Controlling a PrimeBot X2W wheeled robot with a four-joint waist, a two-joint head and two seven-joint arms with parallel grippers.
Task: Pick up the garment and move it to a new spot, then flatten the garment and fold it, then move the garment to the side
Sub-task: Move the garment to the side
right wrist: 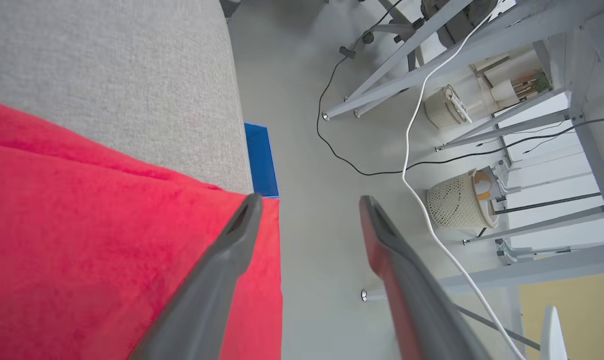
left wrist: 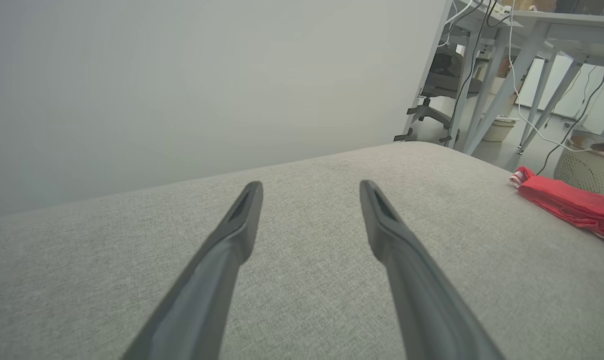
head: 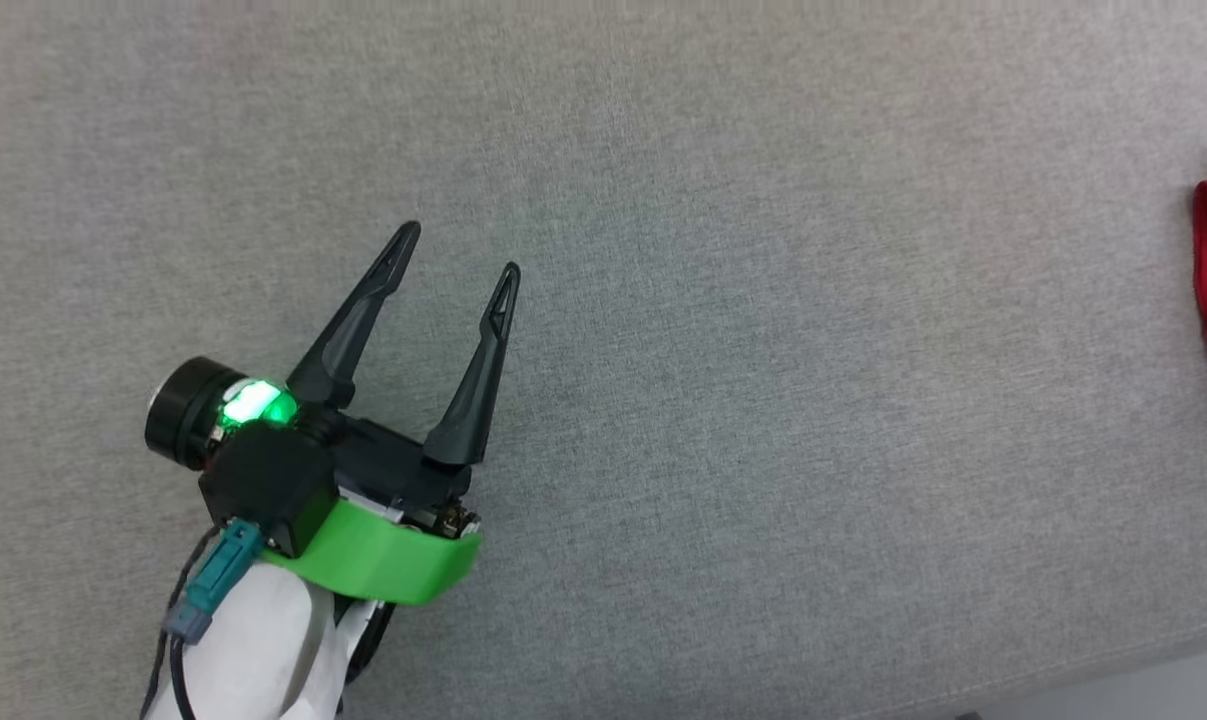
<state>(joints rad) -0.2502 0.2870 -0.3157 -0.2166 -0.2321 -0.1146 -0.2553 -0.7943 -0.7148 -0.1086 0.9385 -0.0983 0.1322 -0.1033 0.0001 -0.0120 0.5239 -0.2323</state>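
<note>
**Near:** left tool (head: 460, 250), fingers spread and empty, hovers over the grey woven surface (head: 763, 300). Right tool (right wrist: 310, 199), likewise spread and gripping nothing, hangs above the garment (right wrist: 106, 225): soft, matte red cloth lying in folds at the surface's right edge. The set-aside step looks nearly complete; a straight upward lift should avoid snagging the limp fabric. **Far:** smooth floor (right wrist: 302, 125), perforated basket (right wrist: 454, 200).

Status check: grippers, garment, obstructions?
Left gripper open, empty, over grey fabric surface. Right gripper open over edge of red soft-fabric garment, at surface edge. No obstacle seen.
</note>
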